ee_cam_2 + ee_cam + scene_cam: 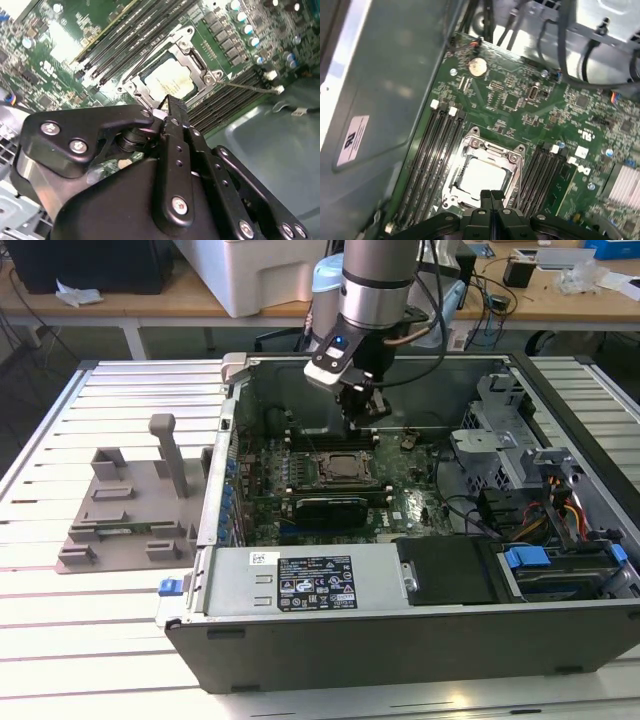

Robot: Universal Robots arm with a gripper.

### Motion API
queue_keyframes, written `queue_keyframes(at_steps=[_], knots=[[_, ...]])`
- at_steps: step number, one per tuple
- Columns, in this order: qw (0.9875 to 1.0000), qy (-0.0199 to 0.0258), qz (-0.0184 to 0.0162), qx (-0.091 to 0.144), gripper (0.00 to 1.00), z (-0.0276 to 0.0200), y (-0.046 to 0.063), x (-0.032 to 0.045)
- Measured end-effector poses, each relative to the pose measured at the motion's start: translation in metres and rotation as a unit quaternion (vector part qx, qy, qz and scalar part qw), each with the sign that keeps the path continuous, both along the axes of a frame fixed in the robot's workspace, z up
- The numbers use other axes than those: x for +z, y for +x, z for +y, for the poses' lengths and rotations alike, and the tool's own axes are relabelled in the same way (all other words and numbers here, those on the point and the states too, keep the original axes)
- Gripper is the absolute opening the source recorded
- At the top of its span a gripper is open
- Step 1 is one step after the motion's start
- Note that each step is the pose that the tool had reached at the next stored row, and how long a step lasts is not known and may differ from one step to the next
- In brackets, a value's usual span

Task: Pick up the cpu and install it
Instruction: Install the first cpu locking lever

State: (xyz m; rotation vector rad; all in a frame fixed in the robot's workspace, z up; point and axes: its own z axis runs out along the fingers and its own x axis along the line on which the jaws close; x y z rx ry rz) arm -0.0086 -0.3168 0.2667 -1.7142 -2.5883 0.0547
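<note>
**Open desktop case, arm reaching in from above.** The cpu (pixel 480 177) lies flat inside the socket frame (pixel 492 148), its pale top visible in both wrist views. The gripper (pixel 490 195) hangs just above the socket and appears clear of the chip. Its fingertips (pixel 484 198) are pressed together with nothing between them.

Judged from this, the chip is already placed. A good placement leaves it level and square to the frame, with no corner riding on the metal rim. Any motion over the socket is best kept vertical, so the chip is not dragged.

Memory slots (pixel 427 160) flank the socket on two sides, close against the frame. The case wall (pixel 385 100) rises beyond one bank. Room is open directly above the socket. The grey fixture tray (pixel 125 510) stands outside the case, well apart from the socket.
</note>
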Motion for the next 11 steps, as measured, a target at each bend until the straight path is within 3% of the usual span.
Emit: queue_keyframes(at_steps=[2, 3, 4, 9, 11], knots=[[0.9997, 0.0000, 0.0000, 0.025, 0.11, 0.0000, 0.0000, 0.0000], [0.9991, 0.0000, 0.0000, 0.043, 0.11, 0.0000, 0.0000, 0.0000], [0.9975, 0.0000, 0.0000, 0.070, 0.11, 0.0000, 0.0000, 0.0000], [0.9946, 0.0000, 0.0000, 0.104, 0.11, 0.0000, 0.0000, 0.0000], [0.9927, 0.0000, 0.0000, 0.121, 0.11, 0.0000, 0.0000, 0.0000]])
